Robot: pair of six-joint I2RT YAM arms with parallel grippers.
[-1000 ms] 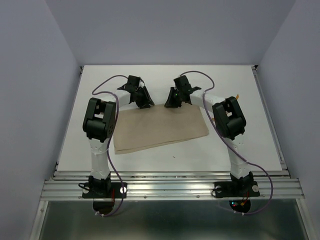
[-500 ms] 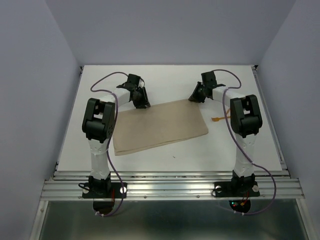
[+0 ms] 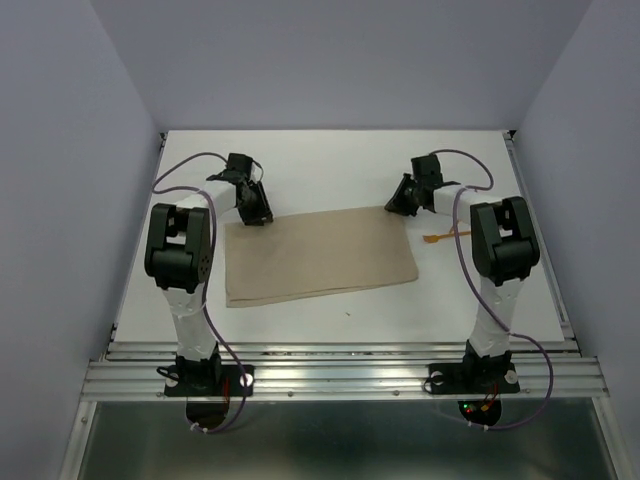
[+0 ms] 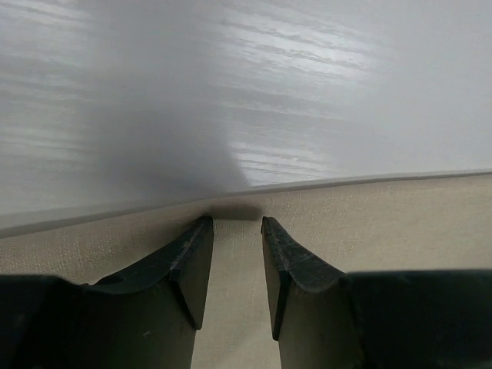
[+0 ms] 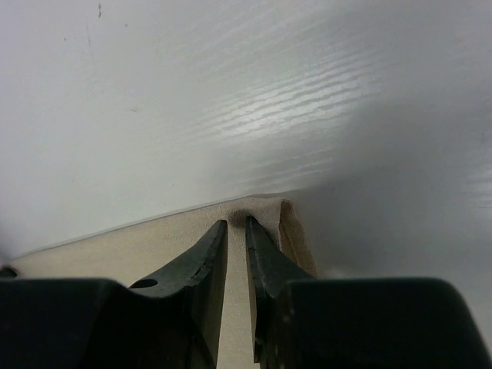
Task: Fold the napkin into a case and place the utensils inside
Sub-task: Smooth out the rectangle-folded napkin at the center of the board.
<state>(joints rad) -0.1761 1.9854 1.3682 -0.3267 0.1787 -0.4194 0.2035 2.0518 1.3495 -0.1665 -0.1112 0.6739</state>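
The tan napkin (image 3: 320,255) lies flat as a folded oblong in the middle of the white table. My left gripper (image 3: 255,212) stands on its far edge, short of the left corner. In the left wrist view the left gripper (image 4: 234,223) is open, tips down on the napkin (image 4: 369,223) at its far edge, with cloth showing in the gap. My right gripper (image 3: 395,207) is at the far right corner. In the right wrist view the right gripper (image 5: 237,223) is open only narrowly over the napkin (image 5: 115,246), beside a layered corner fold. A thin orange utensil (image 3: 447,236) lies just right of the cloth.
The white table (image 3: 330,160) stretches beyond the cloth to the back wall. A metal rail (image 3: 340,372) runs along the near edge by the arm bases. Purple cables (image 3: 190,165) loop off both arms. Grey walls close in on both sides.
The left gripper slid left along the far edge towards the left corner. The right gripper swung right from the middle of that edge to the right corner, uncovering the orange utensil.
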